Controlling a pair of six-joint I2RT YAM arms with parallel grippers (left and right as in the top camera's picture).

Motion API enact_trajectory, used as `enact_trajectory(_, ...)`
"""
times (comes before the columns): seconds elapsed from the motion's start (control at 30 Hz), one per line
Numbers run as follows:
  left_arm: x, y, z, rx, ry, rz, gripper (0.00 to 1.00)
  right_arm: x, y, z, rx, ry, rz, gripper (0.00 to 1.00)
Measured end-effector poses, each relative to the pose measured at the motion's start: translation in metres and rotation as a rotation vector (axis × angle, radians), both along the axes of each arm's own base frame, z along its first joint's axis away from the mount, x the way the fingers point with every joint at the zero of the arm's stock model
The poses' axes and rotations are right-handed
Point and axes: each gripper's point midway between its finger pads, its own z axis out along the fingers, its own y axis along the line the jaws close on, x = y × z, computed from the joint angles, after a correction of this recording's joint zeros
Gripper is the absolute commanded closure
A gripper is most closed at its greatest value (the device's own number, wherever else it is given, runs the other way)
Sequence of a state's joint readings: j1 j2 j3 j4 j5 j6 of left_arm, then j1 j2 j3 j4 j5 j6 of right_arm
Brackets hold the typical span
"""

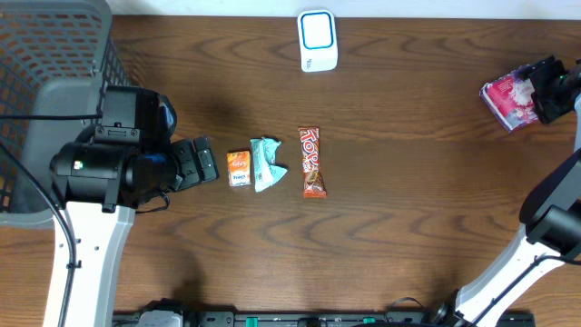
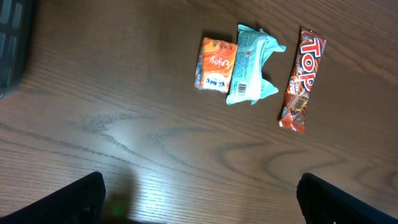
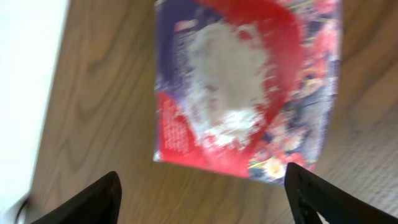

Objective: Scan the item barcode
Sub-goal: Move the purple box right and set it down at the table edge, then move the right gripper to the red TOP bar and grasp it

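Right claw (image 3: 202,173) released, jaws wide; the red-purple packet (image 3: 249,87) lies on the bench (image 1: 408,182) just ahead. Left claw (image 2: 200,177) also released, facing an orange pack (image 2: 214,65), teal pouch (image 2: 249,65) and chocolate bar (image 2: 301,78). White scanner (image 1: 318,41) well apart from both.

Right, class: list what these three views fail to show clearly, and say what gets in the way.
Overhead: purple-red packet partly hidden by the right gripper.
Right wrist: its print is blurred, its top cut off by the frame edge.
Left wrist: teal packet, print too small to read.
Overhead: basket cut off by the left edge.
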State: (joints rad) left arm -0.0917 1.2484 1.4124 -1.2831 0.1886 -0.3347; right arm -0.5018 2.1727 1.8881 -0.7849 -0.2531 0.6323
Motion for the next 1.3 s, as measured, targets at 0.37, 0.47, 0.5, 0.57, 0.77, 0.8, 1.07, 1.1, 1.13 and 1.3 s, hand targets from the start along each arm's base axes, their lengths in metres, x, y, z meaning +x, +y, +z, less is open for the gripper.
enact_trajectory(0.37, 0.000, 0.000, 0.000, 0.000, 0.000, 0.000, 0.02, -0.025, 0.061, 0.154, -0.069, -0.272, 0.247, 0.02)
enact_trajectory(0.47, 0.000, 0.000, 0.000, 0.000, 0.000, 0.000, 0.02, -0.044, 0.103, 0.182, -0.074, -0.283, 0.364, 0.01)
enact_trajectory(0.5, 0.000, 0.000, 0.000, 0.000, 0.000, 0.000, 0.02, -0.050, 0.120, 0.183, -0.064, -0.270, 0.410, 0.01)
enact_trajectory(0.57, 0.000, 0.000, 0.000, 0.000, 0.000, 0.000, 0.02, -0.061, 0.154, 0.176, -0.032, -0.217, 0.507, 0.01)
enact_trajectory(0.77, 0.000, 0.000, 0.000, 0.000, 0.000, 0.000, 0.02, -0.080, 0.256, 0.126, 0.045, -0.065, 0.819, 0.03)
enact_trajectory(0.8, 0.000, 0.000, 0.000, 0.000, 0.000, 0.000, 0.02, -0.083, 0.271, 0.118, 0.052, -0.047, 0.862, 0.04)
enact_trajectory(1.07, 0.000, 0.000, 0.000, 0.000, 0.000, 0.000, 0.02, -0.114, 0.387, 0.052, 0.063, -0.006, 1.169, 0.20)
enact_trajectory(1.1, 0.000, 0.000, 0.000, 0.000, 0.000, 0.000, 0.02, -0.117, 0.395, 0.045, 0.067, -0.003, 1.182, 0.24)
enact_trajectory(1.13, 0.000, 0.000, 0.000, 0.000, 0.000, 0.000, 0.02, -0.120, 0.405, 0.036, 0.070, -0.007, 1.197, 0.27)
enact_trajectory(1.3, 0.000, 0.000, 0.000, 0.000, 0.000, 0.000, 0.02, -0.134, 0.431, -0.004, 0.054, 0.007, 1.208, 0.36)
